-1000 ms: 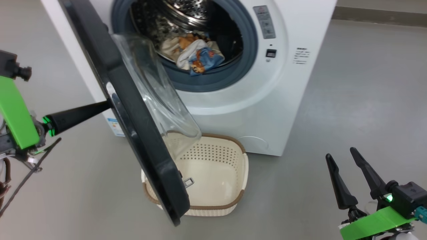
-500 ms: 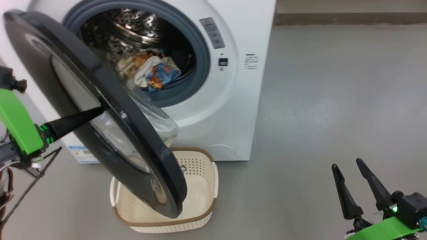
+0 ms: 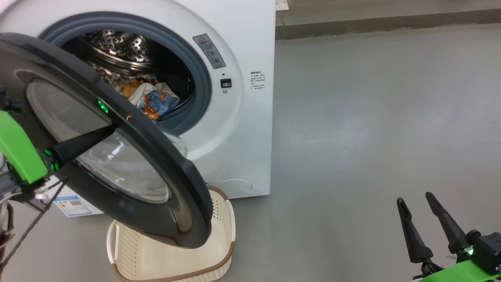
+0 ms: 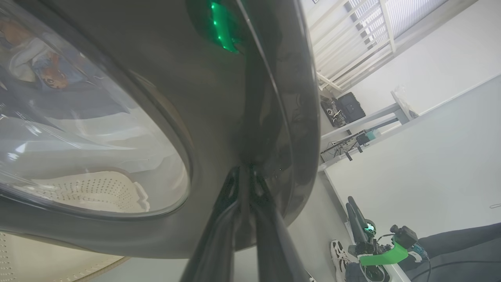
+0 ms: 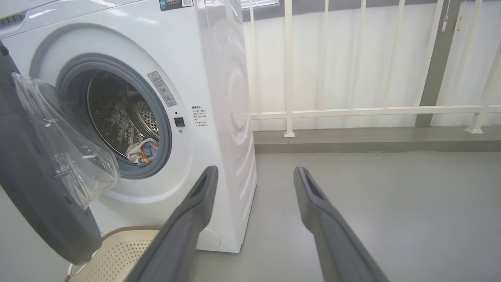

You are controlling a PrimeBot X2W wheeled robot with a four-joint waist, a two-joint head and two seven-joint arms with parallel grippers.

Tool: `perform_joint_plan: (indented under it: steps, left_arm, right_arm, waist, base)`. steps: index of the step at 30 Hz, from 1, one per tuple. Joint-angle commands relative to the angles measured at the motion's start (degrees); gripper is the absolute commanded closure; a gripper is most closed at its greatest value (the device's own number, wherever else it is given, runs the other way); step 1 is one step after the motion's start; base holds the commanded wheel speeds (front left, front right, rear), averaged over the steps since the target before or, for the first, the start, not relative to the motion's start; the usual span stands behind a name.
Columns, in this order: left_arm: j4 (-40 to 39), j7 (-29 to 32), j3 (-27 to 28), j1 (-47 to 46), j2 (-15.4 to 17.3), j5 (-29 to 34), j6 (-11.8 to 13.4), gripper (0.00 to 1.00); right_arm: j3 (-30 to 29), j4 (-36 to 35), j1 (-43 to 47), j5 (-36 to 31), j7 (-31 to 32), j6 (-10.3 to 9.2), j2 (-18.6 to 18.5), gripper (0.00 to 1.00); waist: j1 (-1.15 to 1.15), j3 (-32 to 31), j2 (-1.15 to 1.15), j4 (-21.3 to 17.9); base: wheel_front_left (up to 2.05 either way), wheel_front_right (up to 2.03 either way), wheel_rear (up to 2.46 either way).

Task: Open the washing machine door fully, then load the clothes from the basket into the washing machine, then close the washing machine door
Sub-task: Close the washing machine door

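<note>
In front of the washing machine [image 3: 242,129] the door [image 3: 172,184] hangs half swung, clothes [image 3: 152,101] inside the drum [image 3: 117,47]. The left gripper [image 3: 111,128], pinched closed, presses its face; I'd push steady till it latches. The right gripper [image 3: 414,197] idles spread.

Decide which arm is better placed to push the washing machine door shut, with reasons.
Left. The left tool touches the door on its outer face; the right tool hangs open above the floor, apart from it.
</note>
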Motion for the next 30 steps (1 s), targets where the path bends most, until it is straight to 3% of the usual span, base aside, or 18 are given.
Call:
perform_joint_plan:
  steps: [1,16,17,18,20,21,22,30]
  left_arm:
    - [-1.1,-0.6,2.5,-1.3,3.0,0.1,-0.3,1.0]
    - [-1.6,-3.5,2.7,1.3,3.9,0.0,-0.3,1.0]
    - [-1.6,-4.0,2.9,1.6,4.0,0.1,-0.3,0.95]
    - [-1.7,-4.8,3.0,2.0,4.0,0.3,-0.3,0.73]
    - [-1.8,-6.0,3.2,3.2,4.1,0.4,-0.3,0.45]
    - [-1.9,-6.7,3.4,3.8,4.1,0.5,-0.3,0.11]
    - [-1.9,-7.5,3.6,4.5,4.2,0.7,-0.3,0.0]
    - [-2.4,-14.1,5.1,10.6,4.0,0.3,-0.3,0.0]
  right_arm:
    - [0.6,-1.6,-0.4,-0.5,-0.5,0.25,-1.3,0.0]
    - [0.9,-1.5,-0.8,-0.7,-0.5,0.25,-0.6,0.0]
    - [0.9,-1.5,-0.8,-0.7,-0.5,0.25,-0.6,0.0]
    - [0.9,-1.5,-0.8,-0.7,-0.5,0.25,-0.6,0.0]
    - [0.9,-1.5,-0.8,-0.7,-0.5,0.25,-0.5,0.0]
    - [0.9,-1.5,-0.8,-0.7,-0.5,0.25,-0.5,0.0]
    - [0.8,-1.5,-0.8,-0.7,-0.5,0.25,-0.5,0.0]
    - [0.8,-1.6,-0.9,-0.8,-0.5,0.25,-0.4,0.0]
  waist:
    - [0.0,0.0,0.0,0.3]
    - [0.0,0.2,0.0,5.0]
    - [0.0,0.2,0.0,5.4]
    - [0.0,0.3,0.0,5.8]
    - [0.0,0.2,0.0,6.5]
    - [0.0,0.2,0.0,6.8]
    - [0.0,0.2,0.0,7.2]
    - [0.0,0.2,0.0,9.6]
  base:
    - [0.0,0.0,0.0]
    - [0.0,0.0,0.0]
    - [0.0,0.0,0.0]
    - [0.0,0.0,0.0]
    - [0.0,0.0,0.0]
    - [0.0,0.0,0.0]
    - [0.0,0.0,0.0]
    - [0.0,0.0,0.0]
